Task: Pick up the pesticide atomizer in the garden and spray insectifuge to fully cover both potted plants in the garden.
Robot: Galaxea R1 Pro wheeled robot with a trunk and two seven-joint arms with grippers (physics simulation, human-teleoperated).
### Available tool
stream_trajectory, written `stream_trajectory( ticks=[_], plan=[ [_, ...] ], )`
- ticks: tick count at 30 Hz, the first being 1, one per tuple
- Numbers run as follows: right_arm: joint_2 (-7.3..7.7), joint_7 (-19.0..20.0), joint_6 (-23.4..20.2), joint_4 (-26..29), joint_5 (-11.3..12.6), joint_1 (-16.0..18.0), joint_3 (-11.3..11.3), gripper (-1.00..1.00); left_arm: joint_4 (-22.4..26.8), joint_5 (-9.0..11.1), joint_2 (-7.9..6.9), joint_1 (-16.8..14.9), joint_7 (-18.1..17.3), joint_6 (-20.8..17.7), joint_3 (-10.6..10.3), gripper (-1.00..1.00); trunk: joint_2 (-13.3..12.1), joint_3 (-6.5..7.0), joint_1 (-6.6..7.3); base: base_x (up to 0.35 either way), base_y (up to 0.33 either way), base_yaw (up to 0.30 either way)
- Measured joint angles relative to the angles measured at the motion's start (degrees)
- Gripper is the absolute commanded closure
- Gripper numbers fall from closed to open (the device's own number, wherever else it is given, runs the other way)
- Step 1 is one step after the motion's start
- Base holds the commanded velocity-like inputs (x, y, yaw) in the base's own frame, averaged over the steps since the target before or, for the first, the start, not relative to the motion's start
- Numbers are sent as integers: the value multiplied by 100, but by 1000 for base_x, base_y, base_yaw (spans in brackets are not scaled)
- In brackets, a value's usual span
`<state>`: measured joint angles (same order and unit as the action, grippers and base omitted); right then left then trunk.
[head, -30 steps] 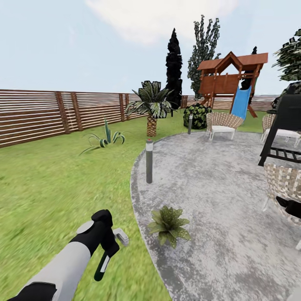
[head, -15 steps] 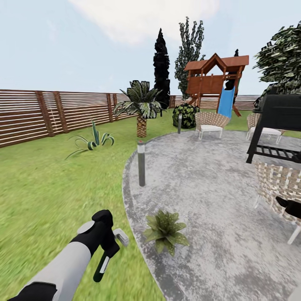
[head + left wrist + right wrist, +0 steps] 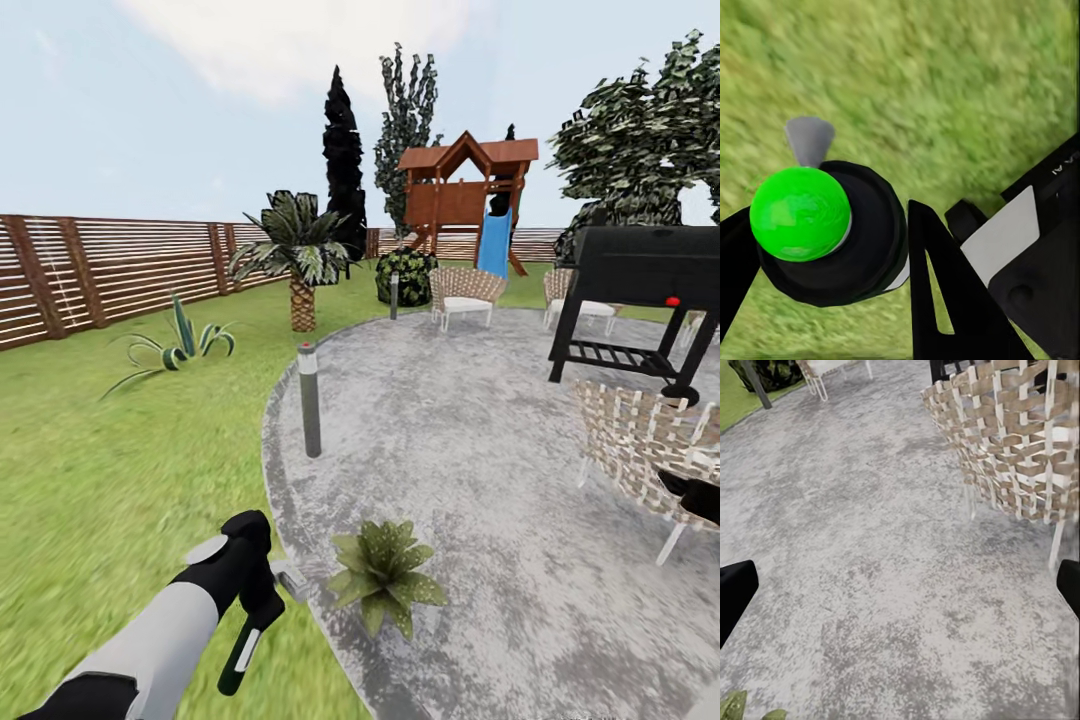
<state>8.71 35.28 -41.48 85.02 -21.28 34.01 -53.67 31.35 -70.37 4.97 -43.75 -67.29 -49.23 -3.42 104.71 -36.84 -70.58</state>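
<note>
Clamped in left end effector point(image 3: 262, 598), pesticide atomizer point(image 3: 240, 654) hangs beside potted plant point(image 3: 385, 574).

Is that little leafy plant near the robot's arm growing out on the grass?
No, the potted plant sits on the grey stone patio, just inside its edge.

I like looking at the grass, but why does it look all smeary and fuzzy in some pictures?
Head view: the lawn is streaked and soft near the left arm, while the fence and playhouse are crisper. Left wrist view: the grass is blurred and the atomizer is sharp. Right wrist view: the wicker chair is slightly smeared.
</note>
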Motion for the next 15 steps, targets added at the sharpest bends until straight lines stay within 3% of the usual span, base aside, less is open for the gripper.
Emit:
stream_trajectory(
  ticks=[9, 15],
  plan=[
    [-14, 0, 2, -69, 0, 0, 24, -100, -146, 4, 16, -1, 4, 2, -2, 100, 0, 0, -1, 17, 6, -300],
    [-20, 4, 36, -1429, -17, -19, 32, -100, -275, 2, 23, -1, 8, 13, -5, 100, -1, -8, -2, 0, 0, -173]
  ],
)
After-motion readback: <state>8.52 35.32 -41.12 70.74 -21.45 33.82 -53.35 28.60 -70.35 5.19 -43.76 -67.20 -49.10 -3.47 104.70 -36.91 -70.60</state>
